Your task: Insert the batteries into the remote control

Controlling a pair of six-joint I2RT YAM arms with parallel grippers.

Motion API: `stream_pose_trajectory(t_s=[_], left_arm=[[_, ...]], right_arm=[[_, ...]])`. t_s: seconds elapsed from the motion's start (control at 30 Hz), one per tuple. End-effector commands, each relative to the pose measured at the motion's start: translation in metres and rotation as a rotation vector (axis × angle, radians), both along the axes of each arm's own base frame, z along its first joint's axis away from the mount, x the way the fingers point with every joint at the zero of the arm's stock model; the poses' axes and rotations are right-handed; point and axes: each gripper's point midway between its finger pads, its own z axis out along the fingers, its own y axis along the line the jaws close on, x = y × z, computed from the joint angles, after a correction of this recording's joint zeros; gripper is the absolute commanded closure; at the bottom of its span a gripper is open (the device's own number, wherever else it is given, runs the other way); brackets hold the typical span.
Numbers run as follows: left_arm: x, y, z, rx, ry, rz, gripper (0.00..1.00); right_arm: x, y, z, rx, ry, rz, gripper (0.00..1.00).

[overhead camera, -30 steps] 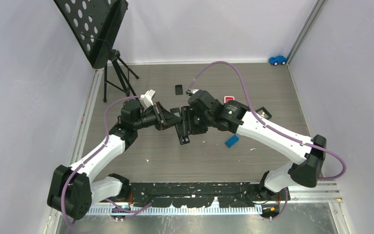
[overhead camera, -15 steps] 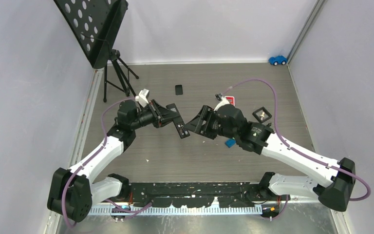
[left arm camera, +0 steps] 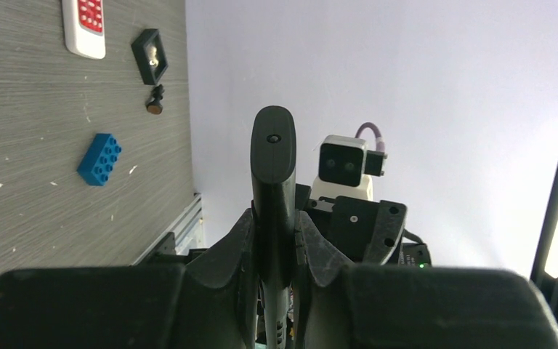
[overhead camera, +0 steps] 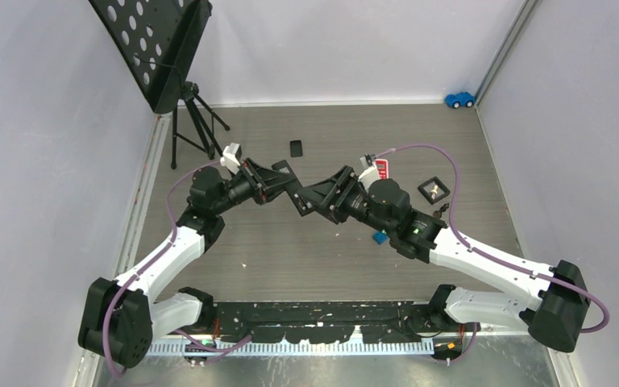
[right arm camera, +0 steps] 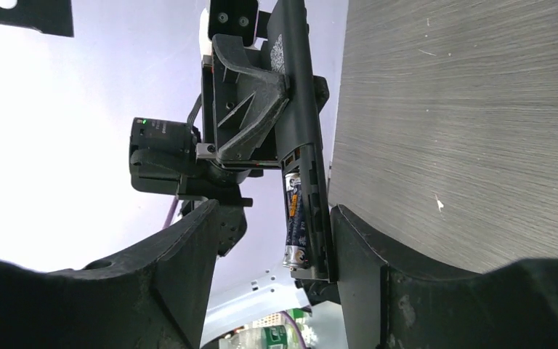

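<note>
Swung back outward, the right end effector point(right arm camera: 272, 217) now sits spread wide and empty astride the slim black plastic remote control point(right arm camera: 301, 87), clamped aloft by the tightly closed left end effector point(left arm camera: 275, 229); best press the dark silver-ended battery point(right arm camera: 294, 225) in its bay squarely home.

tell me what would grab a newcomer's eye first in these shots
In the middle of the scene, the left fingers clamp a slim black remote control in mid-air. Facing them, the right fingers stand open either side of its uncovered battery bay, where a dark battery with a silver end sits. Next come the black perforated music stand in the far left corner and the small blue toy car in the far right one.
</note>
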Motion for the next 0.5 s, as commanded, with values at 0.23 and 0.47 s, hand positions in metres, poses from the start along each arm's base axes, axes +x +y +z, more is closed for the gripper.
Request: stream_pose_trajectory(t_s=[0.23,0.47], left_arm=[[0.004,0.0021,0.0239,-0.074,-0.061,0.018,1.0],[0.0006,0.0008,0.0237,-0.081,-0.055,-0.001,1.0]], right_arm=[[0.0036,0.0061,0.026,0.129,-0.031,0.0,0.5],[0.0023,0.0123,0.0223,0.136,-0.009,0.028,0.63]])
